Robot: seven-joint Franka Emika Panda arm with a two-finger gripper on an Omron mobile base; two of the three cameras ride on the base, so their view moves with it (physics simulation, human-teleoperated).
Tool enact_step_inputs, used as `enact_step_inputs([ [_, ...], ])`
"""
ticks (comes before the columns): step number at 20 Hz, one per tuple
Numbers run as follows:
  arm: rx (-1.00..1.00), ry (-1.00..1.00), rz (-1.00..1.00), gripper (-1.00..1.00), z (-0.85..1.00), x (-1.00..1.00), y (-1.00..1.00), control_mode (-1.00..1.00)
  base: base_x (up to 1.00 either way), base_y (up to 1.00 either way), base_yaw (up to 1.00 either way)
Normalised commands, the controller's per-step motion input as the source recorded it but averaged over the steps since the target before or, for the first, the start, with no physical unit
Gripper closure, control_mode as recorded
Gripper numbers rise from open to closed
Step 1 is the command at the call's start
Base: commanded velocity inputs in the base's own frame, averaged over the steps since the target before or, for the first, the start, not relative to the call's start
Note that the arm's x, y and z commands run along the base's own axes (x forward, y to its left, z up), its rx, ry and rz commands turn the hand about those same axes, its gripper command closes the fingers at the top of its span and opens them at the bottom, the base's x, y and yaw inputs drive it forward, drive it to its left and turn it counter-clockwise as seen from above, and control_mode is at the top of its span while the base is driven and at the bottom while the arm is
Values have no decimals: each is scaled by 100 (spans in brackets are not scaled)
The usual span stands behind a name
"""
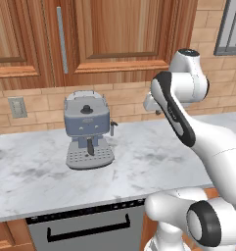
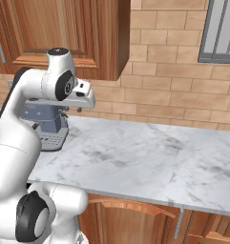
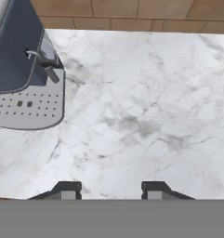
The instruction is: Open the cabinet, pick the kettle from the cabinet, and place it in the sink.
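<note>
**Hand view over bare marble, cabinet shut above**

Hand view looks down on a white, grey-veined marble surface [image 3: 146, 111] with a brick wall [image 3: 132, 11] along its far edge. The claw [image 3: 111, 190] hangs above the marble with its two dark fingertips [image 3: 67, 189] standing part-way apart and nothing between them. A blue-grey espresso machine [image 3: 25, 79] with a perforated drip tray sits at the upper left of that view.

From the left base view, the espresso machine [image 1: 87, 130] stands on the surface [image 1: 36, 176] against the tan brick backsplash, with a wall outlet [image 1: 16, 107] to its left. Directly above hangs the cabinet [image 1: 117, 34], reddish-brown wood with a raised-panel door, closed, its vertical silver bar handle [image 1: 61, 39] near the door's left edge. A grey dishwasher front [image 1: 85, 228] with a dark handle sits under the surface edge.

From the right base view, the surface [image 2: 150, 162] runs rightward beneath a grey-framed window [image 2: 219, 31], with wooden lower cabinet doors [image 2: 130, 221] below. The kettle cannot be seen behind the closed door.
</note>
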Motion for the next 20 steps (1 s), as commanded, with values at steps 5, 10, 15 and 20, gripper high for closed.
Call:
enact_step_inputs([
  [5, 0, -1, 0, -100, 0, -15, 0, -100, 0, 0, 0],
  [10, 0, -26, -3, -100, 0, -32, 13, -100, 0, 0, 0],
  [15, 0, -20, -13, -100, 5, -31, 34, -100, 0, 0, 0],
  [20, 0, -17, -17, -100, 6, -25, 47, -100, 0, 0, 0],
])
